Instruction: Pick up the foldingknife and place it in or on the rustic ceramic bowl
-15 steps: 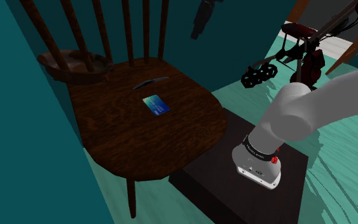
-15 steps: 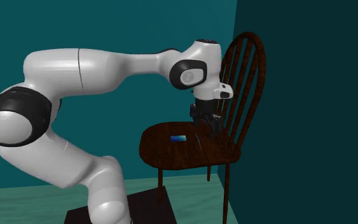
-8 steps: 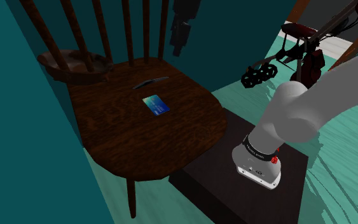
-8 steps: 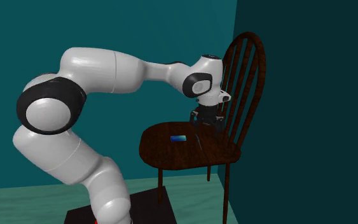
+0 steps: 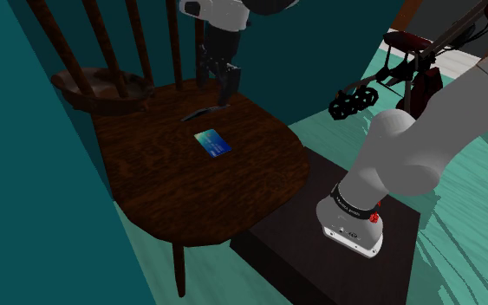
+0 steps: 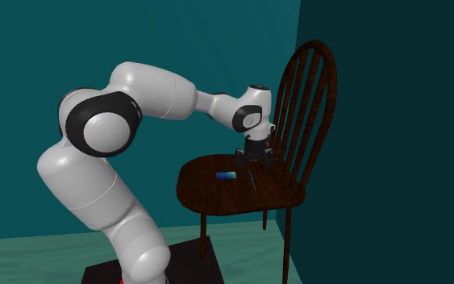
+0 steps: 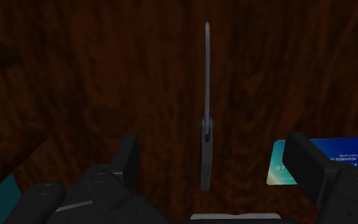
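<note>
A slim grey folding knife (image 5: 205, 112) lies opened out on the dark wooden chair seat (image 5: 172, 186), close to the back spindles. My gripper (image 5: 217, 90) hangs open just above it. In the wrist view the knife (image 7: 206, 121) lies lengthwise between the two spread fingers (image 7: 129, 156), its handle nearest the hand, and nothing touches it. The brown ceramic bowl (image 5: 103, 87) sits on the seat at the shoulder view's left, beside the spindles. From the second exterior view the gripper (image 6: 255, 161) stands low over the seat's rear part.
A blue card (image 5: 212, 143) lies on the seat near the knife; it is beside the right finger (image 7: 349, 153). The chair's back spindles (image 5: 174, 43) rise right behind the gripper. A teal wall (image 5: 25, 199) borders the chair. My dark stand (image 5: 320, 251) sits below the seat's edge.
The arm has swung toward the shoulder view's left and come down; the gripper has dropped from well above the chair to just over the knife. Knife, card and bowl have not moved.
</note>
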`<control>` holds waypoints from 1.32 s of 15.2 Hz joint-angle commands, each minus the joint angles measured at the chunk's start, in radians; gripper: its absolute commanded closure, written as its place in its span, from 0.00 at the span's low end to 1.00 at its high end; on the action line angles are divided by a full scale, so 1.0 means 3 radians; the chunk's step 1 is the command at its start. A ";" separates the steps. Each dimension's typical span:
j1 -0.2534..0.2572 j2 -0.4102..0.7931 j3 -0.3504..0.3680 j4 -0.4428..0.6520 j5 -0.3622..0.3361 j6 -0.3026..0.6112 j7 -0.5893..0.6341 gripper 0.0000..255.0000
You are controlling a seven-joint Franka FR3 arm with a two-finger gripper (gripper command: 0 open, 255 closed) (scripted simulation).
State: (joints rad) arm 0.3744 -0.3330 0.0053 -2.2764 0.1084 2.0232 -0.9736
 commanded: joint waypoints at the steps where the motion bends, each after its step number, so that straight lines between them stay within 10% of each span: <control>1: 0.0030 0.0050 0.0013 -0.0051 0.0003 0.0099 -0.0077 0.00; 14: 0.0041 0.0146 0.0028 -0.0213 0.0021 0.0358 -0.0085 0.00; 15: 0.0041 0.0146 0.0028 -0.0213 0.0021 0.0358 -0.0085 1.00; 20: 0.0044 0.0133 0.0032 -0.0218 0.0021 0.0350 -0.0077 1.00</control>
State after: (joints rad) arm 0.3884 -0.2967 0.0155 -2.3369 0.1161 2.1290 -0.9979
